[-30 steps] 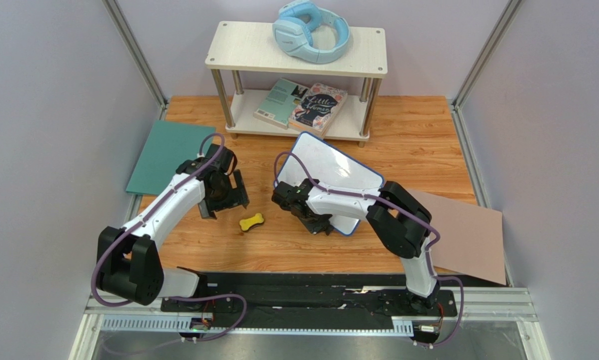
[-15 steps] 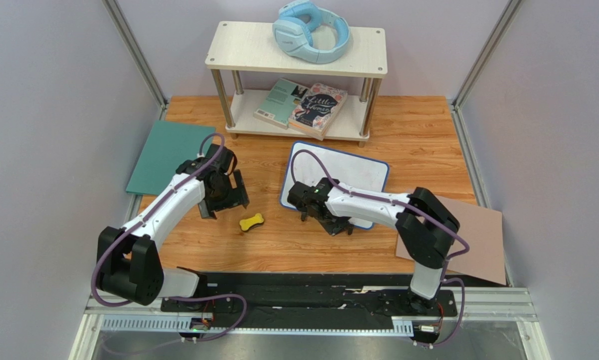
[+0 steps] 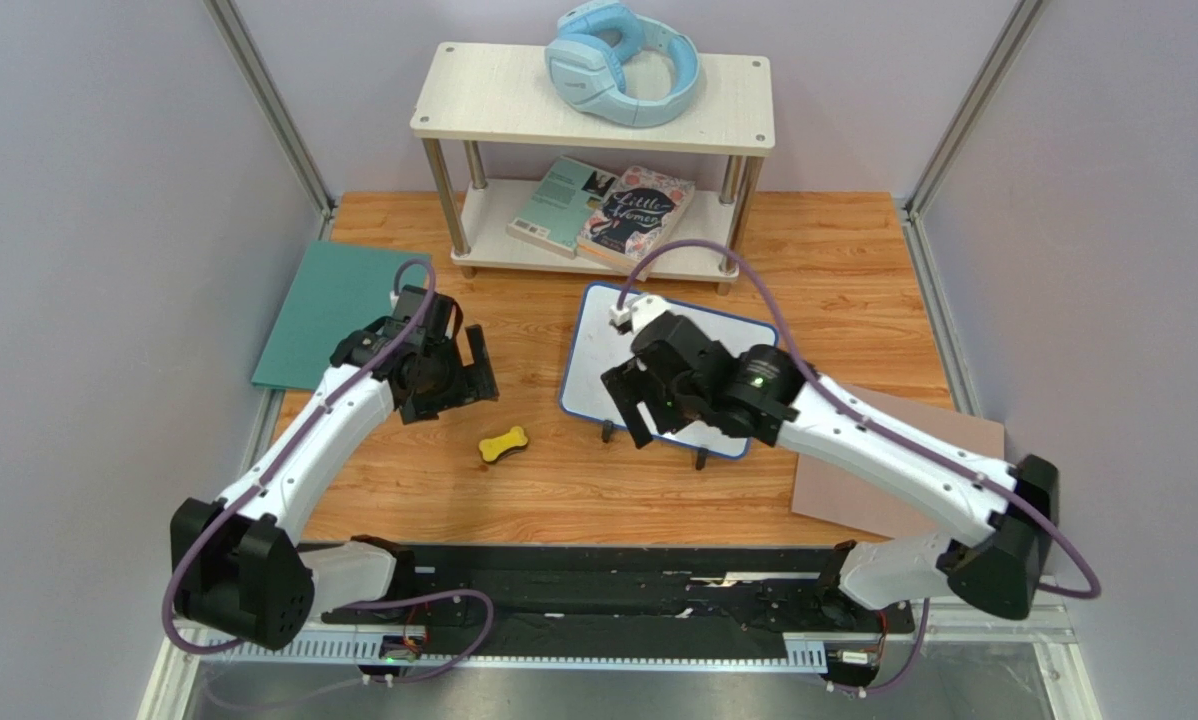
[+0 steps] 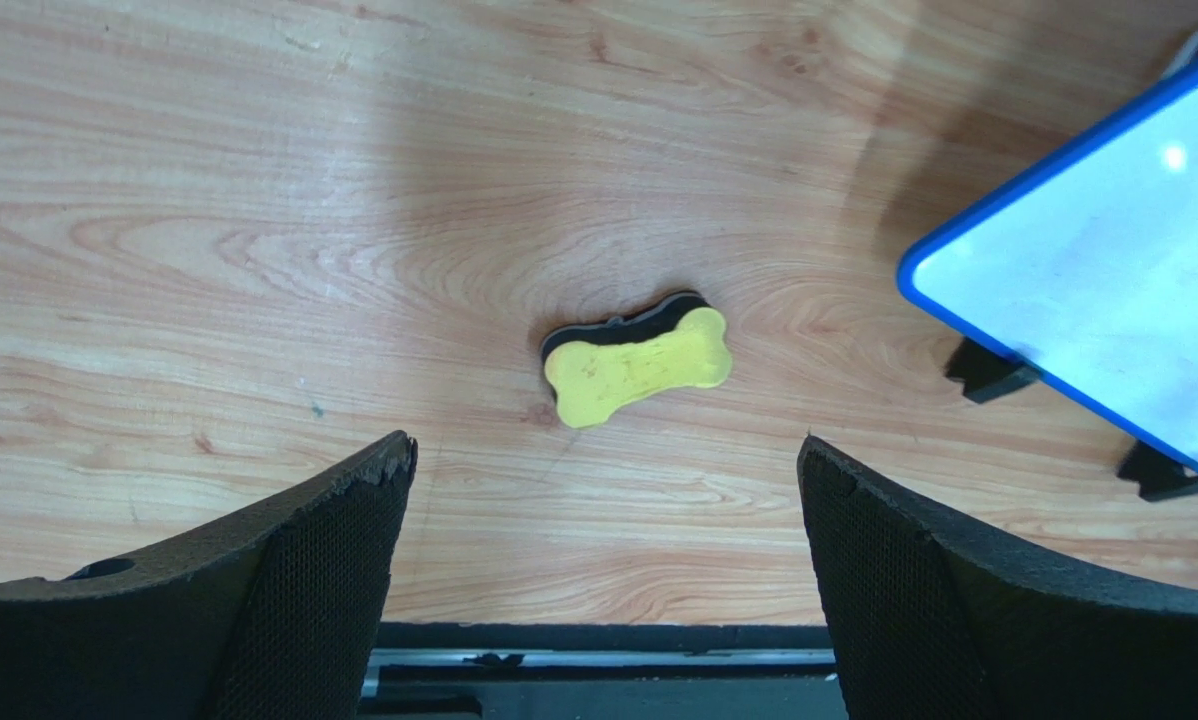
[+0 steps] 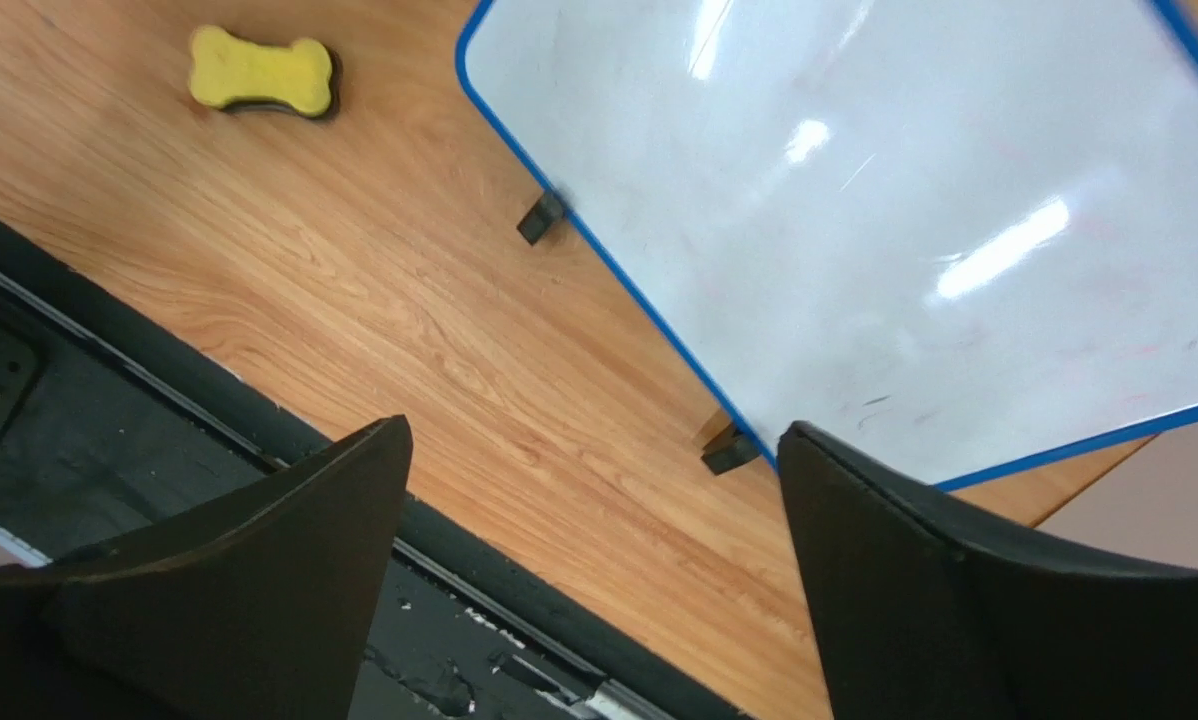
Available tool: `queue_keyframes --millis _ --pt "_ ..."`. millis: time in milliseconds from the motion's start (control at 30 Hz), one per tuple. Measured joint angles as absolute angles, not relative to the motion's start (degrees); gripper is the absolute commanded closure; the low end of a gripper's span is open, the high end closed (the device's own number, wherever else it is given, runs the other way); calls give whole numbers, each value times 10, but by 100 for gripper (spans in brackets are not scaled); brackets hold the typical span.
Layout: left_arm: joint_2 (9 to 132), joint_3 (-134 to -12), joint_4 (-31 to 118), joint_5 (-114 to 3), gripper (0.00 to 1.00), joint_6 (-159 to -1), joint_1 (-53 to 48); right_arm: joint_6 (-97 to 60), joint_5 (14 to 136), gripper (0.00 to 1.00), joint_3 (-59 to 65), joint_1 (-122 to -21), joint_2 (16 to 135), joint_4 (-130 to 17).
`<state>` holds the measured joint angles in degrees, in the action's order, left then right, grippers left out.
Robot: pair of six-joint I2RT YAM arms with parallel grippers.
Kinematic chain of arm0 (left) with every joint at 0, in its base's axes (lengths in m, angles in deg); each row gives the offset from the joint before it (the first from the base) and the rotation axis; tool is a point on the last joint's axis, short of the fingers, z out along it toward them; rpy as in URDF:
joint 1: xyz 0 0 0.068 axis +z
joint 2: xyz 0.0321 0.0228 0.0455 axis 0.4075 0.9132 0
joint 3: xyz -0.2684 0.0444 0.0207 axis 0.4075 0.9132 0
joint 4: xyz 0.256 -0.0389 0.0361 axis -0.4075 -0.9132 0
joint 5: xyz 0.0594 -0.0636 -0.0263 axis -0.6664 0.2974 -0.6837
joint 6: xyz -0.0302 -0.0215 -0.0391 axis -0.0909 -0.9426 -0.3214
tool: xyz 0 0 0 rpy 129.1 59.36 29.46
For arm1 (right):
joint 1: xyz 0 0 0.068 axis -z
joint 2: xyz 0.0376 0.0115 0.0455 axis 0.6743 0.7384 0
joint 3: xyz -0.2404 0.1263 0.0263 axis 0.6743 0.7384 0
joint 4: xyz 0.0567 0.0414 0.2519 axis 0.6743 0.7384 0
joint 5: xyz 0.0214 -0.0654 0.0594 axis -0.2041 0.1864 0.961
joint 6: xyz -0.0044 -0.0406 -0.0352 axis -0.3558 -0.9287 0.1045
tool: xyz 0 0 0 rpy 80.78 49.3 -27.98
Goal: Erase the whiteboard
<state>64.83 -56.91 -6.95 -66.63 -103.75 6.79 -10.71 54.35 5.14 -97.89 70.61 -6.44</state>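
The whiteboard (image 3: 602, 348) stands sloping on the wooden table on small black feet. It is white with a blue rim and shows faint marks in the right wrist view (image 5: 861, 195); one corner also shows in the left wrist view (image 4: 1116, 285). A yellow bone-shaped eraser (image 3: 503, 444) lies on the wood to its left (image 4: 638, 365) (image 5: 260, 71). My right gripper (image 3: 662, 408) hovers over the board's near edge, open and holding nothing (image 5: 593, 428). My left gripper (image 3: 448, 387) hangs just behind and left of the eraser, open and holding nothing (image 4: 605, 444).
A two-level shelf (image 3: 455, 90) stands at the back with blue headphones (image 3: 620, 63) on top and books (image 3: 605, 210) below. A teal sheet (image 3: 335, 308) lies at the left, a tan-pink sheet (image 3: 838, 500) at the right. The black base rail runs along the near edge.
My right gripper opened and let go of the whiteboard, which was turned a little counterclockwise on the table. The right arm rose and stretched out. The left gripper shifted slightly away.
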Motion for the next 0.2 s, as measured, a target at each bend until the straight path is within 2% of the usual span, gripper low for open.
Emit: queue_keyframes --millis 200 --pt "620 -569 -56 -647 1 -1017 68 -102 613 0 49 -877 635 -111"
